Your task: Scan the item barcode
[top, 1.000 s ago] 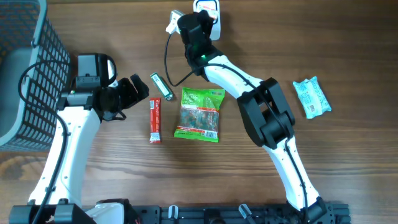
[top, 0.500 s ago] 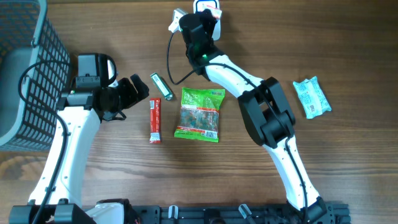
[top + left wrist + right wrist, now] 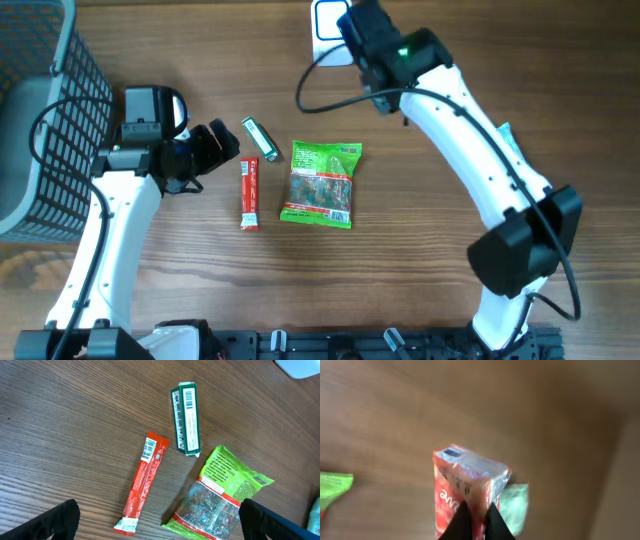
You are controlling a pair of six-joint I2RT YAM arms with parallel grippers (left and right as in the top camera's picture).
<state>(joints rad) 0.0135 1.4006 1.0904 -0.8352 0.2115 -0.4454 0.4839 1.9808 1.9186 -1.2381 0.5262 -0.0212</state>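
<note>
My right gripper (image 3: 476, 510) is shut on a red packet (image 3: 465, 477), which stands up in front of the wrist camera with a small barcode near its top edge. From overhead that gripper (image 3: 358, 22) is at the table's far edge, beside a white scanner (image 3: 322, 20), and the packet is hidden under it. Left of the items, my left gripper (image 3: 215, 150) is open and holds nothing. Its wrist view shows a red bar (image 3: 145, 480), a green gum pack (image 3: 186, 417) and a green bag (image 3: 222, 495) lying on the table.
A dark mesh basket (image 3: 40, 120) stands at the left edge. A teal packet (image 3: 508, 135) lies at the right, mostly covered by my right arm, and shows behind the red packet (image 3: 515, 502). A black cable (image 3: 305, 95) loops from the right wrist.
The right arm has swung to the right, and its gripper has shifted right past the white scanner. The arm now covers most of the teal packet. The left arm has not moved.
</note>
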